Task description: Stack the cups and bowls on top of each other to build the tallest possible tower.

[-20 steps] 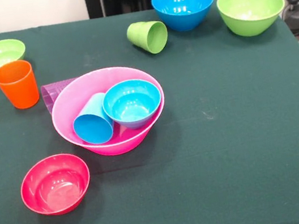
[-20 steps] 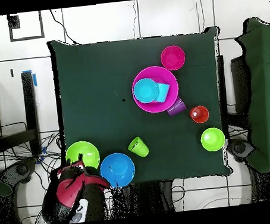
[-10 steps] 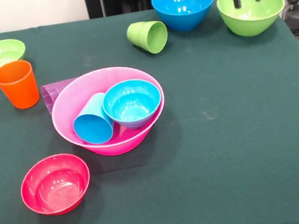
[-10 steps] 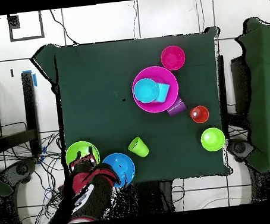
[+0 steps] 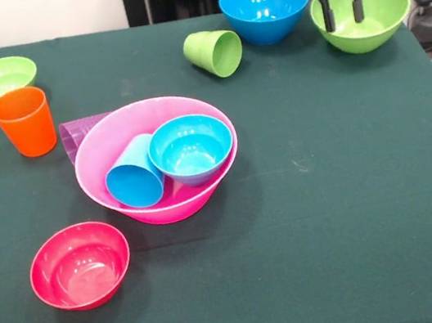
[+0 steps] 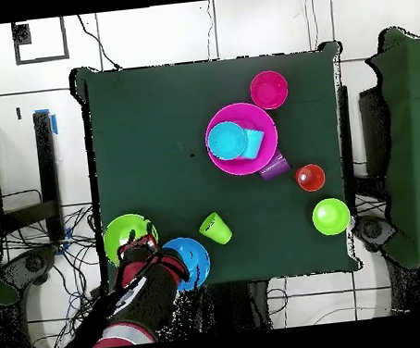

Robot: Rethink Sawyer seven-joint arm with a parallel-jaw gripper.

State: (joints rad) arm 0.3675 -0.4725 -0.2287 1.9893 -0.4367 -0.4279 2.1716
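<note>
The medium green bowl (image 5: 361, 14) sits under the empty, parted jaws.

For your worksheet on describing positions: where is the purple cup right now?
In the front view the purple cup lies on its side at the left, tucked behind the large pink bowl and just right of the upright orange cup.

Six bowls (image 5: 362, 14) and four cups (image 5: 24, 120) are sitting on one green table (image 5: 357, 212), with one gripper (image 5: 343, 21) hovering.
</note>
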